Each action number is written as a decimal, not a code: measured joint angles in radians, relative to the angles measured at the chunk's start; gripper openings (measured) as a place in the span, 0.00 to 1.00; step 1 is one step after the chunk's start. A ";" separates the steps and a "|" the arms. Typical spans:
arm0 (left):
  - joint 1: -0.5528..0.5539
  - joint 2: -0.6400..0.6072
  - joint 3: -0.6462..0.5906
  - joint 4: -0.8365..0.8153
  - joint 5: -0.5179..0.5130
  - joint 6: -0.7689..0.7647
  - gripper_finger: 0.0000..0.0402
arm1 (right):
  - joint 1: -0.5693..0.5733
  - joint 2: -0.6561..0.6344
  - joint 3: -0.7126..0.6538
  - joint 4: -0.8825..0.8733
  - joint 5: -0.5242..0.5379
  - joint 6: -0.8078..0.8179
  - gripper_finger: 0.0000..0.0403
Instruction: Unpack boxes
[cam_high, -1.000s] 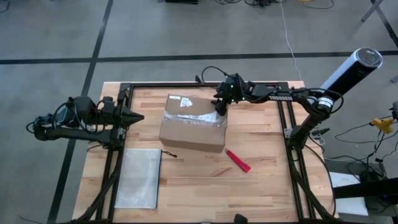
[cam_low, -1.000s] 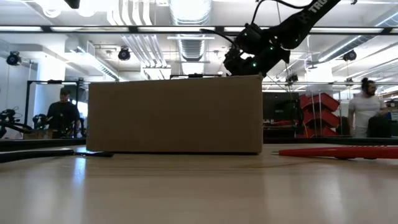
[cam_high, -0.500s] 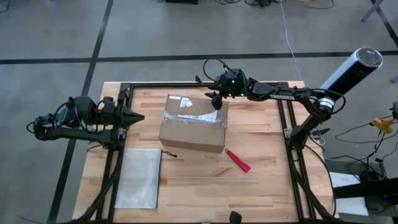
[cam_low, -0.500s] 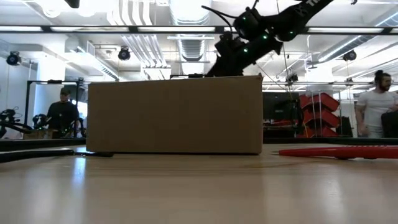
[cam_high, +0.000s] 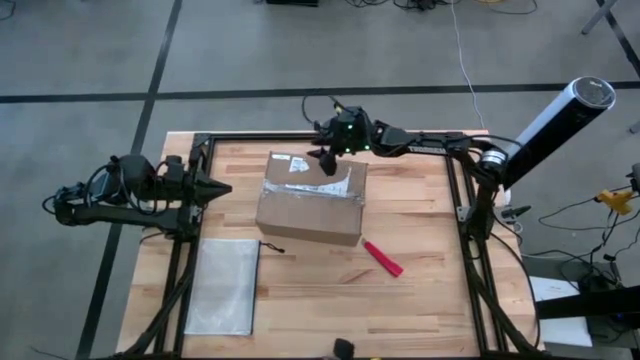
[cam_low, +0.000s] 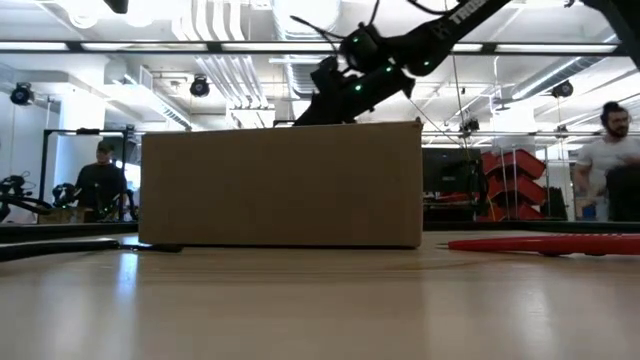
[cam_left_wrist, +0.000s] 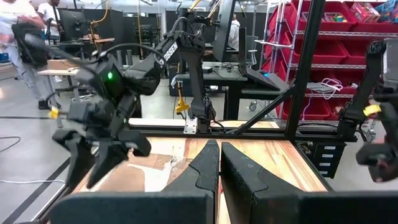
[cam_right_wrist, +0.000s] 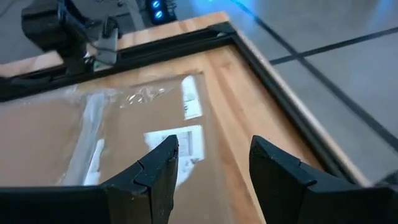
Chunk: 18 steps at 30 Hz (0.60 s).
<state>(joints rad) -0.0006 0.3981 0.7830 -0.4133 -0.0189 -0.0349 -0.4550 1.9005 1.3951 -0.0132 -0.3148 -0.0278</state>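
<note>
Hovering over box (cam_high: 310, 198) far edge, right hand (cam_high: 325, 160) fingers apart (label in high and right wrist views); left hand (cam_high: 212, 188) together.

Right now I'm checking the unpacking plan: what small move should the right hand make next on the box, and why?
Probably lower the right hand onto the taped top of the cardboard box. It hovers open above the far edge, near the white label, holding nothing, and the clear tape still seals the flaps. The left hand waits shut at the table's left side, and the red knife lies untouched beside the box.
</note>
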 joint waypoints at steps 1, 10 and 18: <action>0.000 0.000 0.000 0.000 0.000 0.000 0.00 | 0.004 0.002 0.001 -0.010 0.000 -0.004 0.42; 0.000 0.000 0.000 0.000 0.000 0.000 0.00 | 0.040 0.019 0.007 -0.104 0.002 -0.035 0.42; 0.000 0.000 0.000 0.001 0.000 0.000 0.00 | 0.074 0.032 0.013 -0.182 0.004 -0.060 0.42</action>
<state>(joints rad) -0.0006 0.3980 0.7830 -0.4122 -0.0189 -0.0353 -0.3810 1.9330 1.4078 -0.1955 -0.3107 -0.0875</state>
